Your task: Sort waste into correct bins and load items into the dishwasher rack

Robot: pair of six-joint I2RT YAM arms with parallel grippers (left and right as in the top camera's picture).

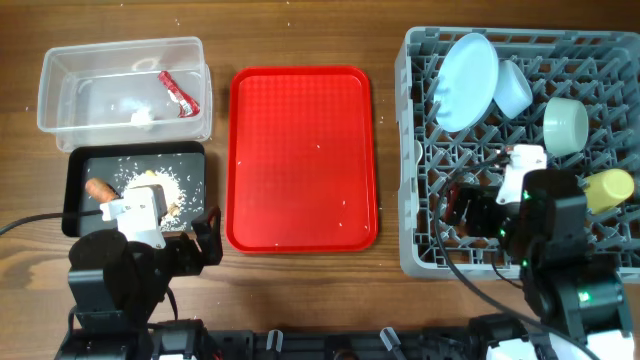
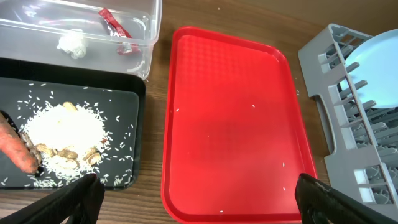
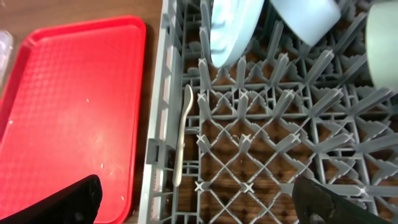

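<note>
The crumpled red wrapper [image 1: 180,92] lies in the clear tub [image 1: 120,60]. The carrot piece [image 2: 18,149] and pale crumbs [image 2: 65,152] lie among white rice in the black tray [image 1: 80,165]. In the grey dishwasher rack [image 1: 420,150] stand the blue plate [image 1: 468,80], two bowls [image 1: 512,88] [image 1: 565,125] and the yellow cup [image 1: 610,188]. The white spoon [image 3: 182,134] lies along the rack's left wall. My left gripper [image 2: 199,202] is open and empty over the right edge of the black tray. My right gripper [image 3: 202,205] is open and empty above the rack's front left part.
A flat red tray [image 1: 300,160] with a few rice grains sits between the bins and the rack. A white crumpled scrap [image 1: 142,118] lies in the clear tub. Bare wooden table shows around the trays.
</note>
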